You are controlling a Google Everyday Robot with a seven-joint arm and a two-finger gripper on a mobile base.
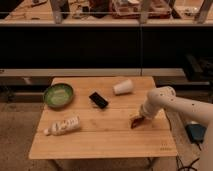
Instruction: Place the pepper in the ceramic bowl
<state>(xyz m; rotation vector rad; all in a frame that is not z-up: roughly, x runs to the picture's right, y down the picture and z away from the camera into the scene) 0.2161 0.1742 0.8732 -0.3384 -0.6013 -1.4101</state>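
The pepper (136,121) is a small dark red-brown piece lying on the wooden table (100,142), at its right side. My gripper (140,118) is right at the pepper, at the end of the white arm that reaches in from the right. The ceramic bowl (58,95) is green and round, at the table's far left corner, well away from the gripper.
A flat black rectangular object (98,100) lies near the table's middle back. A white paper cup (123,87) lies on its side at the back right. A white bottle (63,125) lies on its side at the front left. A dark counter runs behind.
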